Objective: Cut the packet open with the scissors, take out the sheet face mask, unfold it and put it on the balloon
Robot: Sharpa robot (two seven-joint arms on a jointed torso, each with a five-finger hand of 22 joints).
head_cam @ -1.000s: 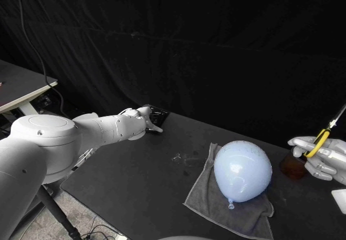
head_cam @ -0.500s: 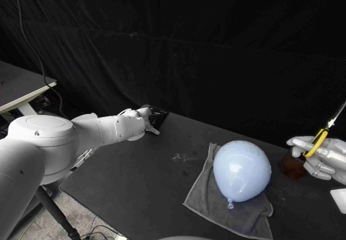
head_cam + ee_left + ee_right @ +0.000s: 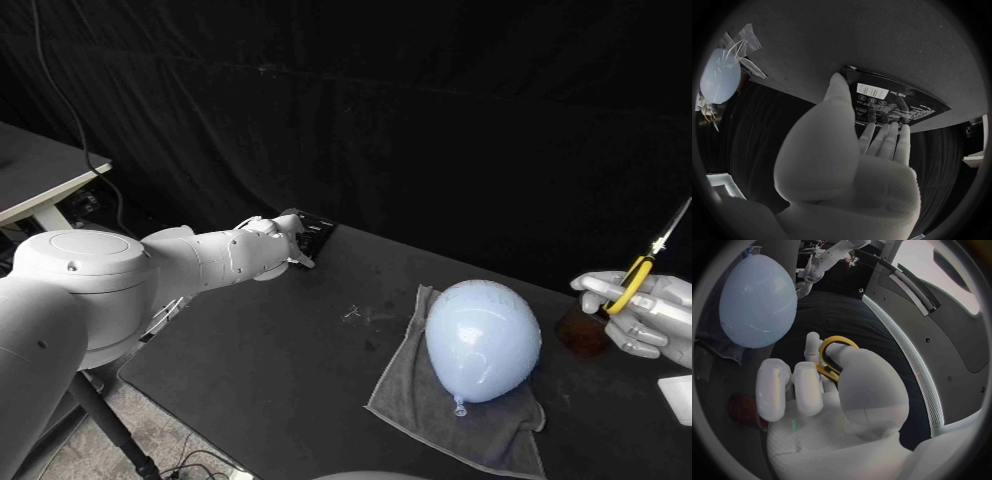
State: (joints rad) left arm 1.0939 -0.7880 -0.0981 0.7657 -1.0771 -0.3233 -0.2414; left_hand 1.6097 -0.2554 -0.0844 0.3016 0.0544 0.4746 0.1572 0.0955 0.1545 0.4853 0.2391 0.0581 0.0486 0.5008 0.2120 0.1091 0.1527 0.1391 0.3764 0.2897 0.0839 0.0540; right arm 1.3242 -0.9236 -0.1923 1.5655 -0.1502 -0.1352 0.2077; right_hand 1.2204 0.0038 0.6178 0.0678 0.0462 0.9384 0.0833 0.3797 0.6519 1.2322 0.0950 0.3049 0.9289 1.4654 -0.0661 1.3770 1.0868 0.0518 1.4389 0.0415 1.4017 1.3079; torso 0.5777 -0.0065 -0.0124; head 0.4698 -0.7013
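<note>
Black and glossy, with white print on its face, the packet [image 3: 898, 102] lies flat at the far left corner of the tabletop [image 3: 260, 340]. The left hand [image 3: 848, 150] has closed a little in the last second. Its thumb and fingers [image 3: 882, 137] are still wide apart on the packet, and I cannot tell if they grip or only press. The right hand [image 3: 642, 315] still holds the yellow-handled scissors [image 3: 635, 280] raised, well apart from it. So, I judge, cutting has not begun. The balloon [image 3: 483, 340] waits on a grey towel [image 3: 418, 400].
</note>
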